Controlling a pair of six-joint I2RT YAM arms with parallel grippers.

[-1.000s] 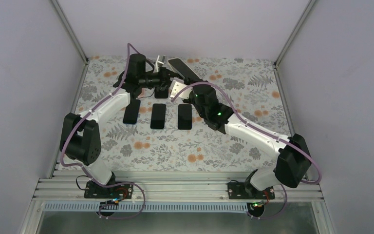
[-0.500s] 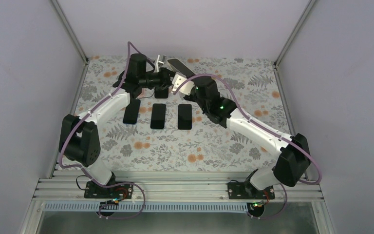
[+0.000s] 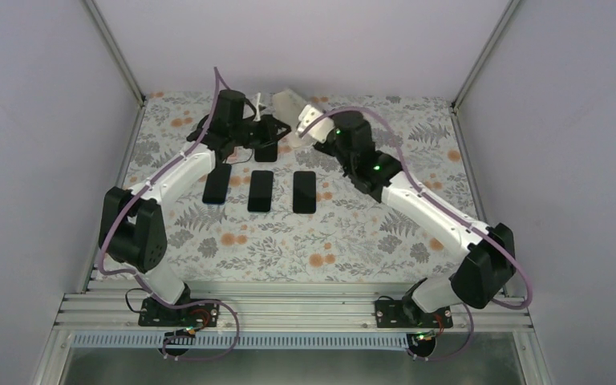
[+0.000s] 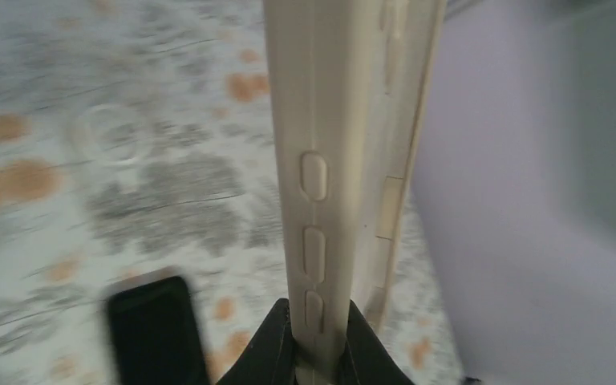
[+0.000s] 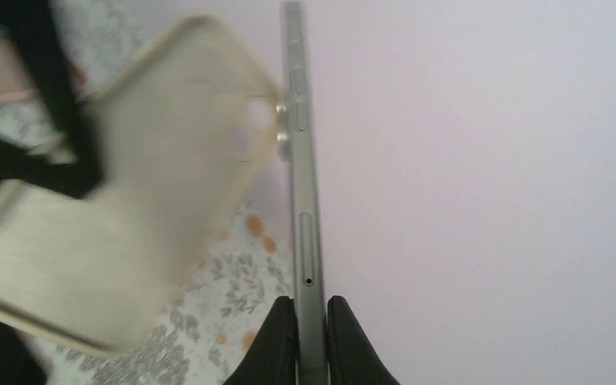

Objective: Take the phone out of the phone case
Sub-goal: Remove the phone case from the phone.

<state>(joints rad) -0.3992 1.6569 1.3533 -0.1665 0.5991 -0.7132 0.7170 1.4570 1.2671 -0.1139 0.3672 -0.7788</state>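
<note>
Two grips | left gripper [image 4: 318, 341] pinches phone case [image 4: 329, 120] | right gripper [image 5: 311, 341] pinches phone [image 5: 301, 160] (edge-on)

Cream phone case [image 4: 321, 160], silver-grey phone [image 5: 302, 224], four black phones [image 3: 260, 190], grey-and-orange floral tablecloth [image 3: 329, 241]

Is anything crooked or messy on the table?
Only a little. In the row of three black phones, the left phone leans slightly, while the middle phone and right phone lie straight. Nothing looks spilled or broken.

Phone case [image 5: 128, 200] a blur in right wrist view, its top beyond left wrist view.
</note>
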